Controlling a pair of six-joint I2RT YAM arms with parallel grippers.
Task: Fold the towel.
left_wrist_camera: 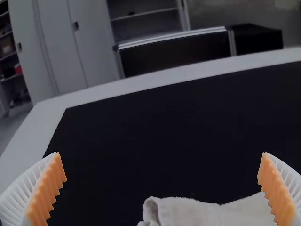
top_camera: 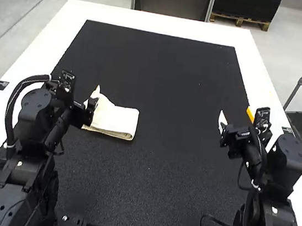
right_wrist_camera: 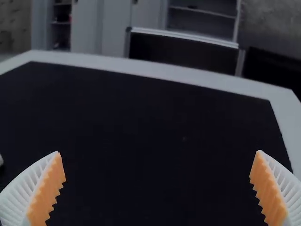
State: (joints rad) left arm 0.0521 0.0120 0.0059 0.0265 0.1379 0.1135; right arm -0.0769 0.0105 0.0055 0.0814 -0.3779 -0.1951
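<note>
In the high view the cream towel (top_camera: 118, 120) lies folded into a small rectangle on the left part of the black mat, with layered edges along its near side. My left gripper (top_camera: 92, 100) is over the towel's left end, its fingers wide apart. The left wrist view has the towel (left_wrist_camera: 202, 214) low between the spread fingers of the left gripper (left_wrist_camera: 162, 188), neither pad closed on it. On the mat's right side is my right gripper (top_camera: 224, 125), away from the towel. Nothing is between the parted pads of the right gripper (right_wrist_camera: 157, 188).
The black mat (top_camera: 162, 70) covers most of the white table (top_camera: 44, 37). A yellow-orange finger pad of my right gripper shows by the mat's right edge.
</note>
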